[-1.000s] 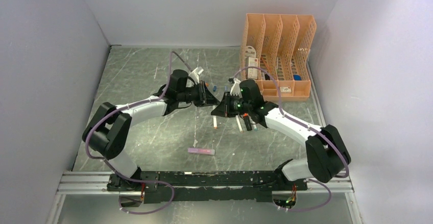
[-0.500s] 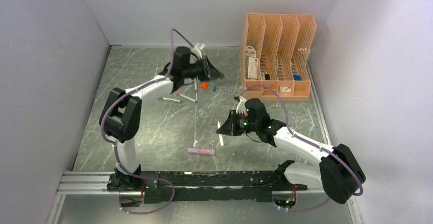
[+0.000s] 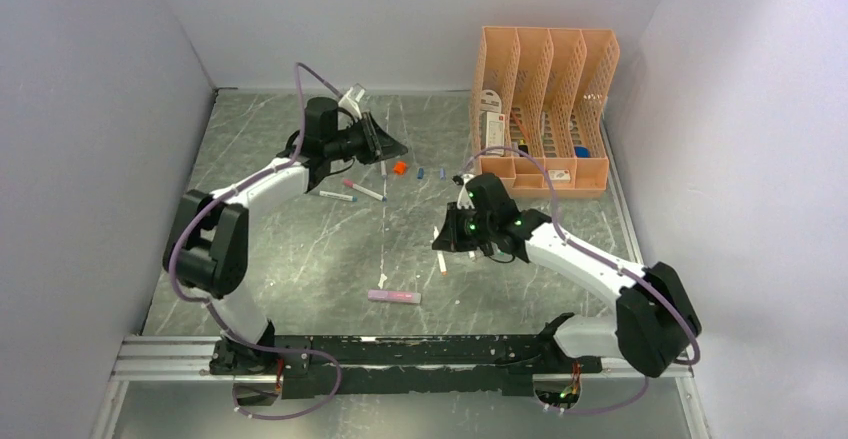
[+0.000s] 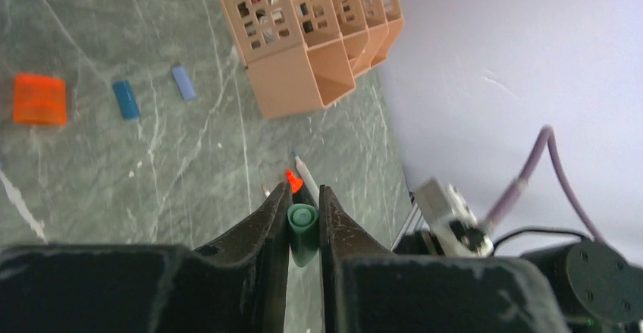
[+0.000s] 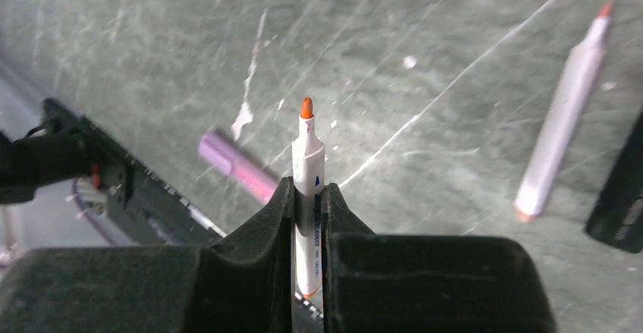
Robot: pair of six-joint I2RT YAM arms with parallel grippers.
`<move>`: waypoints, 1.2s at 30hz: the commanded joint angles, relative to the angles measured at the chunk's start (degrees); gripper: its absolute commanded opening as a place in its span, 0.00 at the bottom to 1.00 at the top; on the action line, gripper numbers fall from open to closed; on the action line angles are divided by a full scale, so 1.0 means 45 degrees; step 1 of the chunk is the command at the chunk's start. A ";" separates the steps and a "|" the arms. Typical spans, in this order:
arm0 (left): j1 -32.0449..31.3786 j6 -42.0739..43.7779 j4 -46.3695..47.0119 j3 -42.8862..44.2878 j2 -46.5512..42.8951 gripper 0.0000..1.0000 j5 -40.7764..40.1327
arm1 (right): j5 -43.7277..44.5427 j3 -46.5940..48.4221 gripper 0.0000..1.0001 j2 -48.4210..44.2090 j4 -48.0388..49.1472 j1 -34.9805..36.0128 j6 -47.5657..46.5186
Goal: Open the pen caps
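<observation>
Grey-green marble table (image 3: 300, 249), plain pale walls all round, pretty bare setup. Left gripper (image 4: 305, 196) is clamped on a small green cap (image 4: 303, 234), pinched right between the two fingers and held up off the table. Down ahead of it and off to its left there's a loose row of loose ones lying flat: an orange cap (image 4: 39, 99), a blue cap (image 4: 126, 98) and a lilac cap (image 4: 182, 83), all apart from each other, with the peach organiser (image 4: 303, 37) standing just past them. Right gripper (image 5: 308, 189) is squeezed tight on an orange-tipped pen (image 5: 308, 151), its bare tip poking out beyond the fingertips toward the table. Off to the left of that pen lies a purple pen (image 5: 235, 166). Off to this gripper's right lies a white pen (image 5: 561, 128), and near that a black pen (image 5: 618, 196) cut off by the edge. From above, the two grippers are well apart.
</observation>
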 commanded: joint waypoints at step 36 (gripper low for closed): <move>-0.0078 0.1174 -0.0776 -0.1612 -0.1589 0.22 -0.0026 | 0.5739 0.3214 0.26 0.4989 -0.2392 -0.0030 -0.2488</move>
